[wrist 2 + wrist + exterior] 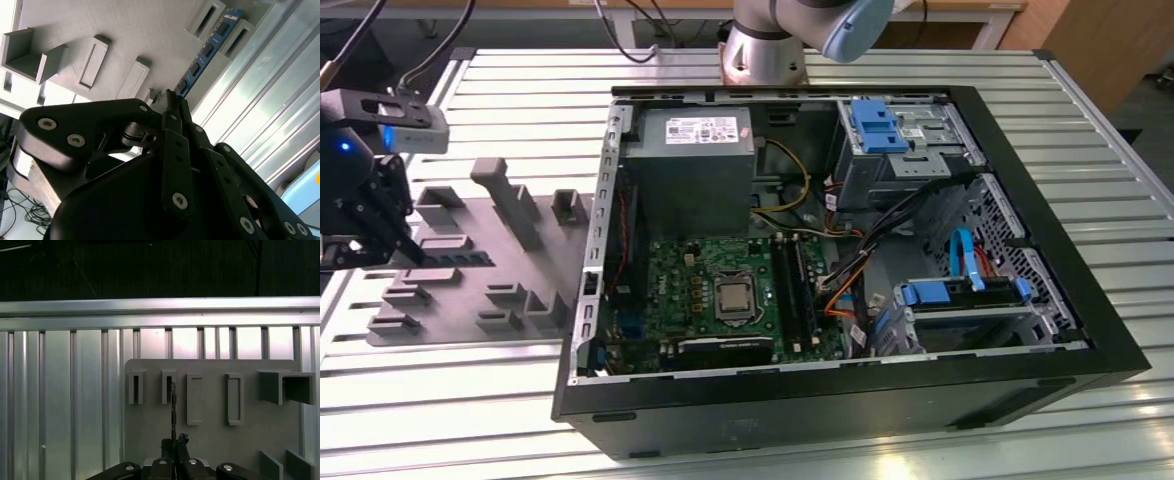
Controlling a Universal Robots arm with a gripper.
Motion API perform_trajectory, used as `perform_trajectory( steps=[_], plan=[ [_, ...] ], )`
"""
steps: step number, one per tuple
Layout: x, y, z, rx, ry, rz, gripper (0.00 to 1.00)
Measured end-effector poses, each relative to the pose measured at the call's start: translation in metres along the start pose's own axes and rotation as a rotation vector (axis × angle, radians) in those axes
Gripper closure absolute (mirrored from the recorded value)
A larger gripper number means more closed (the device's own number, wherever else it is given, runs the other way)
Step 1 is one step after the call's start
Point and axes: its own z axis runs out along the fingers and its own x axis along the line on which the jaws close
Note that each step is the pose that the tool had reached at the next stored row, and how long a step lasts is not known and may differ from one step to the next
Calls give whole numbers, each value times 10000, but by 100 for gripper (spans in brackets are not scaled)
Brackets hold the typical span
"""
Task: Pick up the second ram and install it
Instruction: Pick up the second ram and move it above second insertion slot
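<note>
Second ram (207, 50) clamped by one end in the closed pincer (170, 97) at the holder tray (520, 255), apart from the computer case (1107, 350); prone to pivot or slip from so short a grip.

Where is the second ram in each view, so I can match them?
Exterior view: a dark strip running right from the jaws; the gripper stands over the grey slotted tray at the exterior view's left.
Second wrist view: the second ram is a blue strip running from the jaws.
First wrist view: edge-on, a thin dark line from the jaws toward a tray slot.
Shared landmark: the grey slotted tray.
</note>
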Motion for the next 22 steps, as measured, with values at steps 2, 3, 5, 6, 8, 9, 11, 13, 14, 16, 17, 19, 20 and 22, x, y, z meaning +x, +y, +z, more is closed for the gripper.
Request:
perform_trajectory(
  steps=[2,3,5,6,8,9,11,13,14,16,17,19,20,22],
  plan=[
    [-1,0,-15,-1,0,1,86],
    [-1,0,-22,0,0,1,86],
    [-1,0,-37,-1,0,0,86],
    [-2,0,-44,0,0,0,86],
    [-3,0,-56,1,-1,1,86],
    [-3,0,-62,0,0,1,86],
    [-4,1,-73,0,0,1,86],
    [-6,1,-113,0,0,0,86],
    [-6,1,-120,0,0,0,86],
    [-7,1,-136,0,0,0,86],
    [-7,1,-144,0,0,1,86],
    [-8,1,-159,1,-1,1,86],
    [-8,1,-166,0,0,0,86],
    [-8,1,-177,1,-1,1,86]
  ],
)
